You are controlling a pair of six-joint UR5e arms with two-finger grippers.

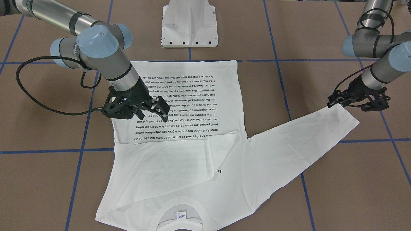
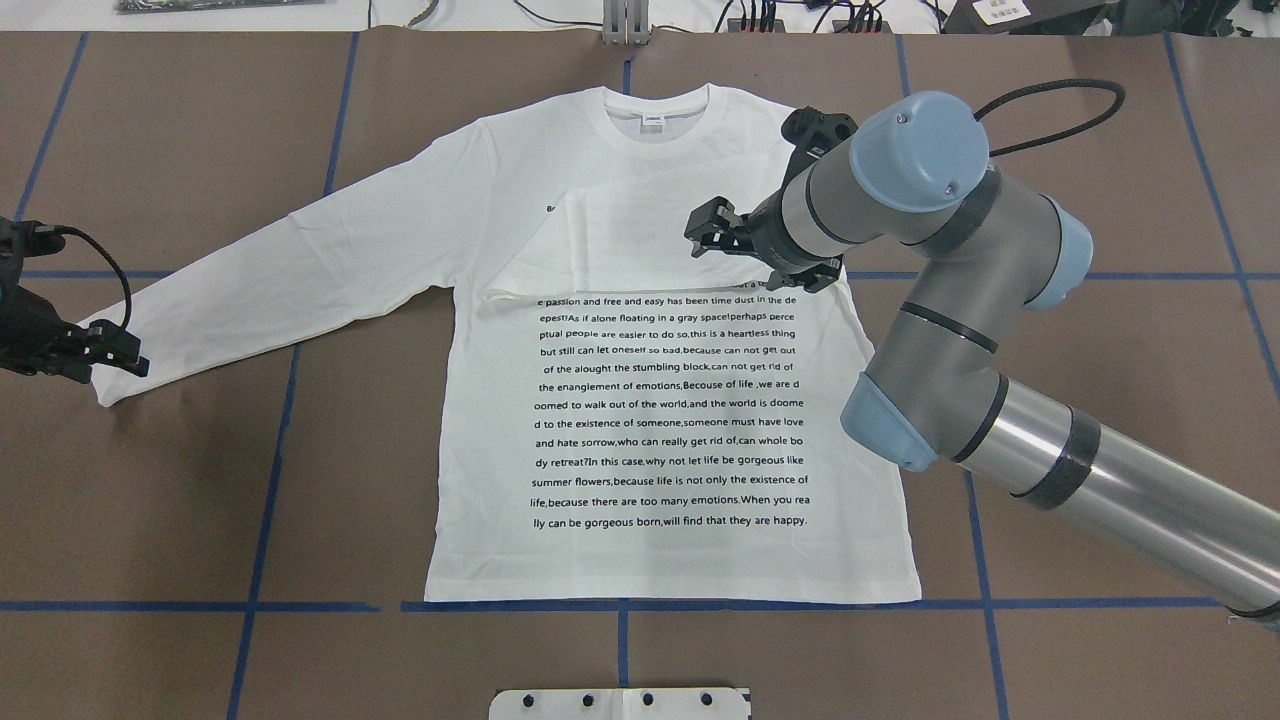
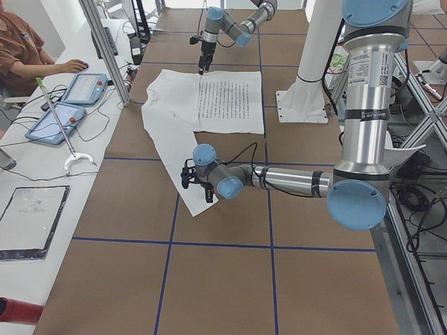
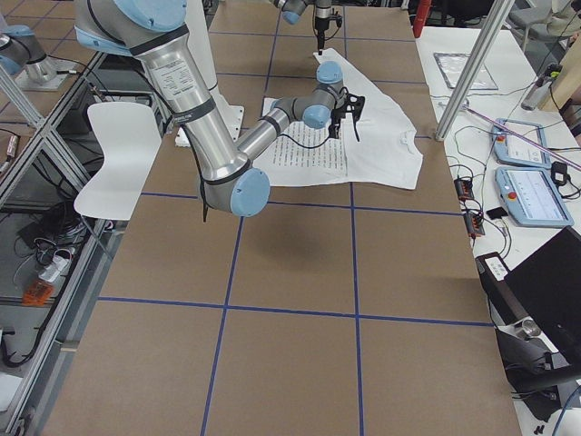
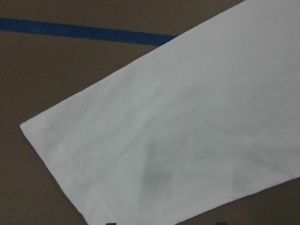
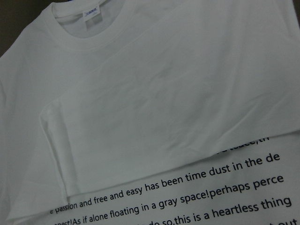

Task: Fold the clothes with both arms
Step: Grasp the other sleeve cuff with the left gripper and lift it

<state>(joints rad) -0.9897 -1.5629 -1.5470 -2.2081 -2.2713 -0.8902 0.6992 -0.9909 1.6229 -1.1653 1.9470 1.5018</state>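
One sleeve of the T-shirt [image 2: 665, 420], flat on the table [image 2: 200, 500], was folded over its chest. At the other cuff [image 2: 118, 386] the left gripper [image 2: 120, 352] was held, jaws apart, the right gripper [image 2: 712, 232] wide open above the fold. Both cuff layers were best pinched together.

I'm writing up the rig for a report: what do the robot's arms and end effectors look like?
The right arm and left arm match: silver and grey tubes with light-blue joint caps. The right end effector and left end effector are black, two-fingered. A black cable loops beside each wrist.
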